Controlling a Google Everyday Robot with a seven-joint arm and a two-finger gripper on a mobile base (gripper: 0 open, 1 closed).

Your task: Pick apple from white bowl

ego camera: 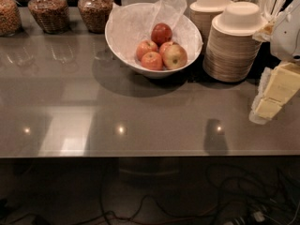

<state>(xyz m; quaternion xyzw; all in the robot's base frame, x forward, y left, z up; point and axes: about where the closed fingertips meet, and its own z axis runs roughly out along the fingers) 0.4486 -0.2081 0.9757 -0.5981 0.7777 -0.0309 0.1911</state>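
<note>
Starting at the upper left, leave the jars [43, 14] alone. The white bowl [123, 40] sits upper centre on the table [140, 116], and the apple [175, 56] lies at its lower right, touching its smaller neighbours. Come down from above, clear of the stacked beige bowls [234, 46]. The gripper [268, 102] hangs at the right edge, well apart from the bowl and holding nothing. Its fingers are wide apart.

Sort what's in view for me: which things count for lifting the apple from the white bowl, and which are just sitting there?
For the job: apple, largest, front right in the bowl; white bowl; pincer, at the right edge, apart from the bowl.
Lying about: dark red apple; smaller apples; stacked beige bowls; glass jars.
</note>
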